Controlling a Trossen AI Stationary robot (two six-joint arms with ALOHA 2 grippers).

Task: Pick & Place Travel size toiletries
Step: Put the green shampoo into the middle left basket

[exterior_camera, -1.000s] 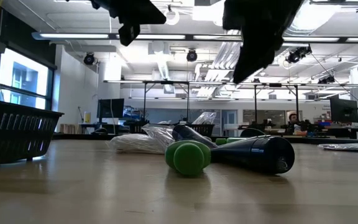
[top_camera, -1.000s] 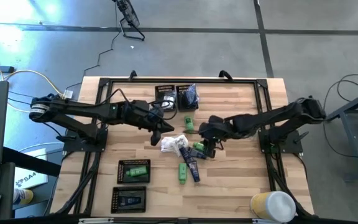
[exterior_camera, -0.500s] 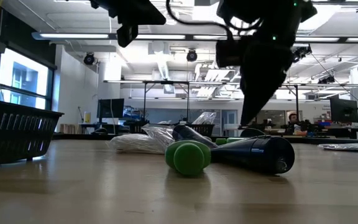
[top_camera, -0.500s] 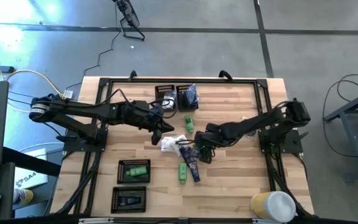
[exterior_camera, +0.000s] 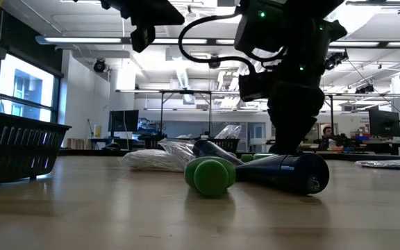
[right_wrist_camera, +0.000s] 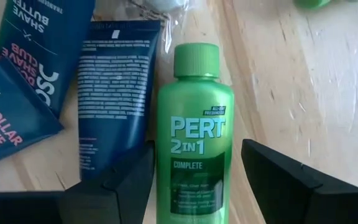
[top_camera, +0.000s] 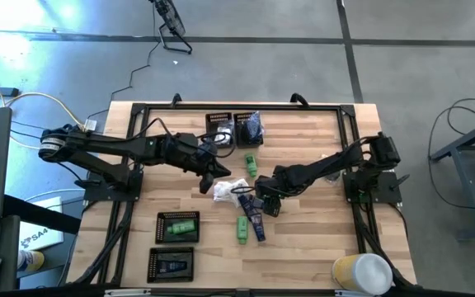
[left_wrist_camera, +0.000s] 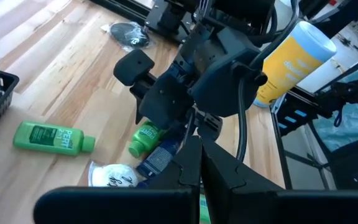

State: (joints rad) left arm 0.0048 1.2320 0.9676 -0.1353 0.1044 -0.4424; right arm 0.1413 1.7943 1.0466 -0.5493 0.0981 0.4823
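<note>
Loose toiletries lie mid-table: a green Pert bottle (right_wrist_camera: 194, 143), navy tubes (right_wrist_camera: 114, 93), a white packet (top_camera: 229, 191), a green tube (top_camera: 243, 228) and another green bottle (top_camera: 251, 165). My right gripper (right_wrist_camera: 194, 186) is open and points down over the Pert bottle, one finger on each side of its lower body; I see no touch. In the low view it (exterior_camera: 290, 135) stands just behind a navy tube (exterior_camera: 283, 172). My left gripper (top_camera: 209, 177) hangs shut above the table, left of the pile, holding nothing.
Two black mesh trays (top_camera: 177, 225) (top_camera: 171, 264) at the near left hold a green and a navy tube. Two more trays (top_camera: 219, 125) (top_camera: 248, 128) stand at the far edge. A yellow cup (top_camera: 361, 272) stands at the near right corner.
My right gripper has come down toward the table, tipping steeper, until its fingers stand over the green Pert bottle. The toiletries have not moved.
</note>
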